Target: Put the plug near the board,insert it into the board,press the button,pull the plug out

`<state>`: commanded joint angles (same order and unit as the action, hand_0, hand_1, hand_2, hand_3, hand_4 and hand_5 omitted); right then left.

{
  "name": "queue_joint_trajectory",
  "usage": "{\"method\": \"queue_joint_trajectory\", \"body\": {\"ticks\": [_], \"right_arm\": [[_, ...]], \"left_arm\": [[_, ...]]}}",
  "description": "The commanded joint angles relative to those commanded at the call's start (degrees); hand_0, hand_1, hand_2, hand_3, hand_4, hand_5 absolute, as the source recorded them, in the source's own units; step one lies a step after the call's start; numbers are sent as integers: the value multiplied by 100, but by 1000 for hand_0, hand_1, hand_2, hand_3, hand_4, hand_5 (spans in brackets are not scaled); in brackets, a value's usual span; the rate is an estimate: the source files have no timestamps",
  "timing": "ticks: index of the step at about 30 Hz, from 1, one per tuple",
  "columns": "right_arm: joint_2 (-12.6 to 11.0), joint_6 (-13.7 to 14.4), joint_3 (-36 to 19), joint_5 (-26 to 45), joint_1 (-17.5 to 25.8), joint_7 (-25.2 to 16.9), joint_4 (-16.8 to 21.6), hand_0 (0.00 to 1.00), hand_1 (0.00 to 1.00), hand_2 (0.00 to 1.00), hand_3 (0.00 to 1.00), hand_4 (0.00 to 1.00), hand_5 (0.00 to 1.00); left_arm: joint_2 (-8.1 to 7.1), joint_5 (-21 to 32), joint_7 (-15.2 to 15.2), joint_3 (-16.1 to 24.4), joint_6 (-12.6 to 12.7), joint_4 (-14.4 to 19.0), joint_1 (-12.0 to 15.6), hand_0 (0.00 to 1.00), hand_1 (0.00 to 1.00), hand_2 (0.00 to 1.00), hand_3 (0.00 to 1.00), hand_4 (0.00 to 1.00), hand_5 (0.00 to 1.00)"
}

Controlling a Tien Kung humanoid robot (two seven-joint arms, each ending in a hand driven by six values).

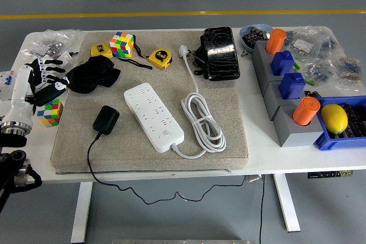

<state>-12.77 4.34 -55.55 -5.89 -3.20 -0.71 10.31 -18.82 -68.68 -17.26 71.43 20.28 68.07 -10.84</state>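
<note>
Hovering at table's left edge, left robot hand [44, 79] fingers spread, empty; plug [106, 120] lower right, apart.

White power strip [154, 116], black plug [106, 119], multicoloured cube [122, 44] on a beige mat [229, 90].

One high head camera looks forward and down over the whole table [286, 158].

The left hand [43, 81] is hovering over the table's left edge. Its black fingers [50, 71] are spreading loosely, holding nothing.
</note>
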Motion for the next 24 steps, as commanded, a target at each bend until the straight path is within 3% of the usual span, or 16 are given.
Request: {"method": "queue_joint_trajectory", "body": {"ticks": [18,24], "right_arm": [[104,21,-328,-73,21,24,0,499,598,562,512,859,396],[116,71,-423,4,68,44,0,498,597,561,512,859,396]], "left_arm": [[67,-51,102,346,-93,229,113,318,357,484,536,807,195],[79,-82,150,291,-137,301,148,319,357,484,536,807,197]]}}
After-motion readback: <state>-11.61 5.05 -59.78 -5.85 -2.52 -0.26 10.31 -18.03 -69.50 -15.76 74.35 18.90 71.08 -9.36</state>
